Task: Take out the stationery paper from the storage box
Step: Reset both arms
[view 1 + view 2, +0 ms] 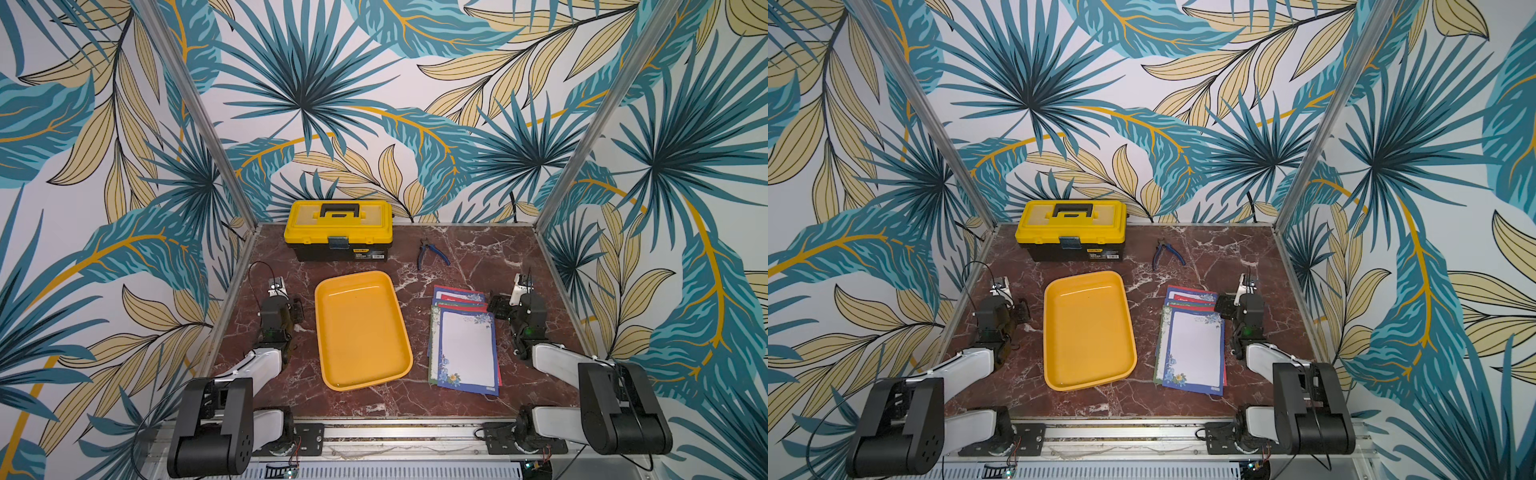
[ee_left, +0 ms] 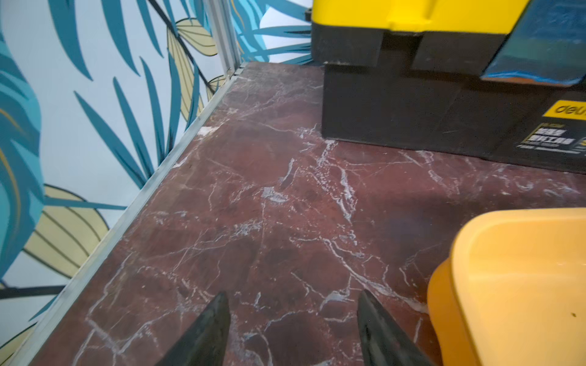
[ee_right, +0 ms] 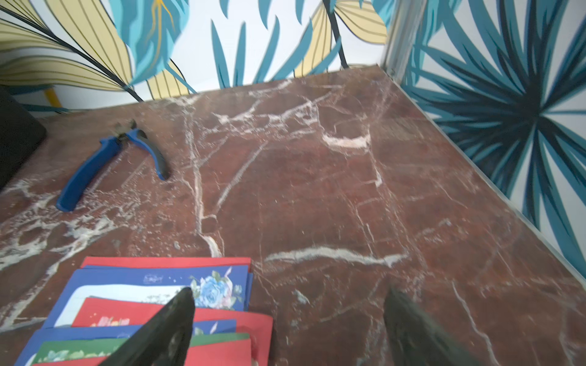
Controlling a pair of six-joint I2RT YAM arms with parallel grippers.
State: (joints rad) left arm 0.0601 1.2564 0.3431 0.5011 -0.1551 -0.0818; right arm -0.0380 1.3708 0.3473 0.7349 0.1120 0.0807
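**Stationery paper (image 1: 463, 345) out, storage box (image 1: 361, 328) empty**

The sheets lie fanned on the tabletop (image 1: 478, 257) just beside the bare box, so the task looks finished. Left pincer (image 2: 293, 293) and right pincer (image 3: 289, 290) both stand spread, gripping nothing.

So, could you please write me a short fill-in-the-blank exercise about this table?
The orange tray is ____.
The paper sheets lie on the ____, beside the tray.
The pliers have ____ handles.
The toolbox has a ____ lid.
Missing words: empty; table; blue; yellow.
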